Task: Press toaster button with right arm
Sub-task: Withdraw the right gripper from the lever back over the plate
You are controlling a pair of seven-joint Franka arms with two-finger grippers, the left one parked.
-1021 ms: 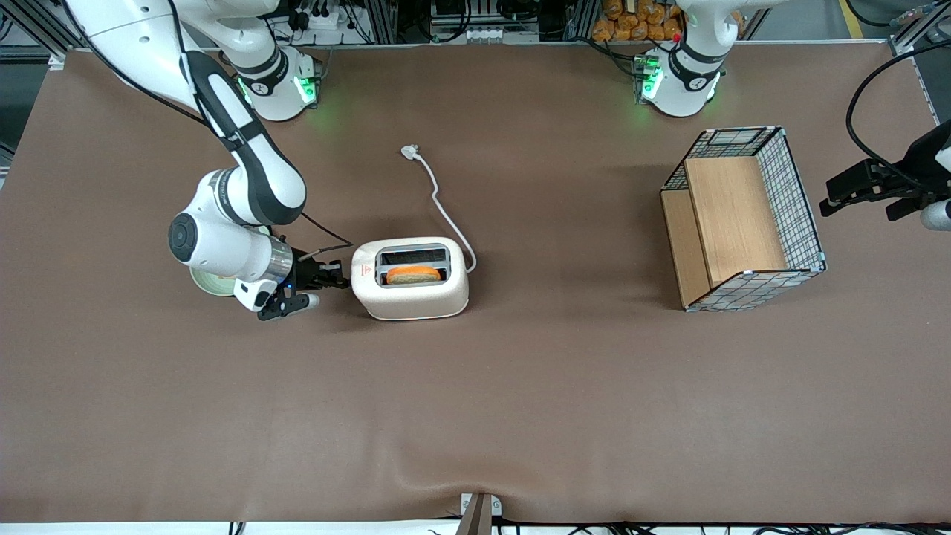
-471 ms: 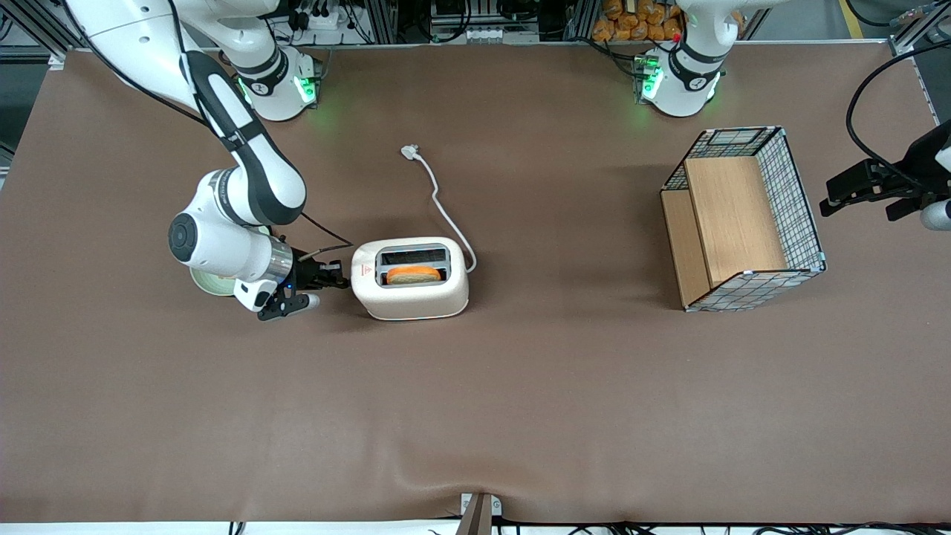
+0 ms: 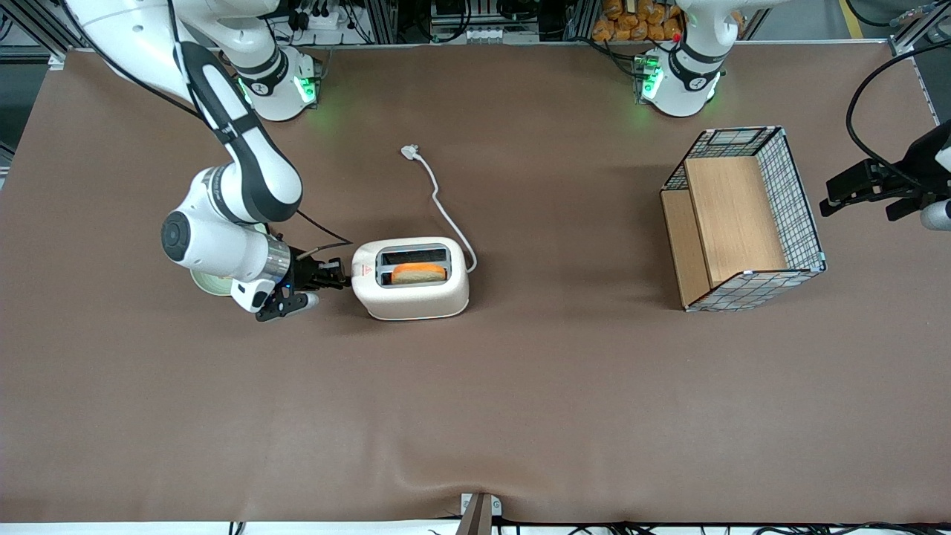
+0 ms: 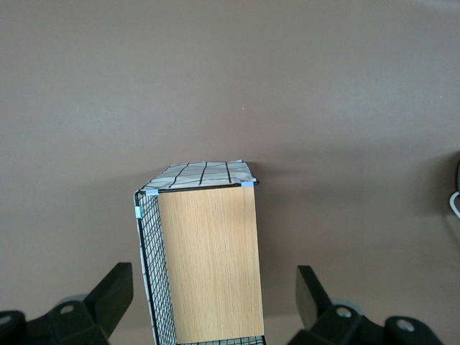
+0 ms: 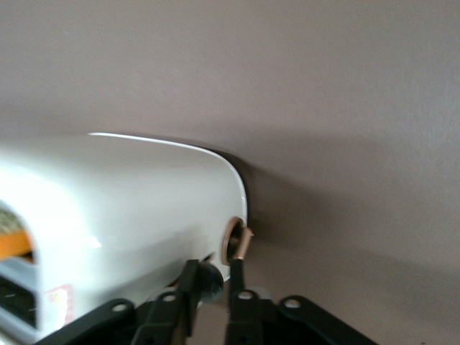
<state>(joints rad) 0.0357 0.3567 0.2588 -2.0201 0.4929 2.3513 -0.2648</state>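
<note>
Toaster [image 3: 413, 281] long axis sideways, button end facing gripper [image 3: 336, 273] alongside

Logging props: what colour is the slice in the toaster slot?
Orange-tan slice, clearest in the front view; black gripper at the toaster's end.

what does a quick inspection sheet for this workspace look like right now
surface: brown table mat, wrinkled at the edge nearest the front camera
job's things: toaster upright, toast in its slot; toaster button between the tool's fingers
clutter: wire basket with wooden panels toward the parked arm's end; green-rimmed disc under the right arm
grippers: tool at the toaster's narrow end, nearly shut around the button
cables: white cord and plug lying loose on the mat
surroundings: equipment racks past the table's edge
</note>
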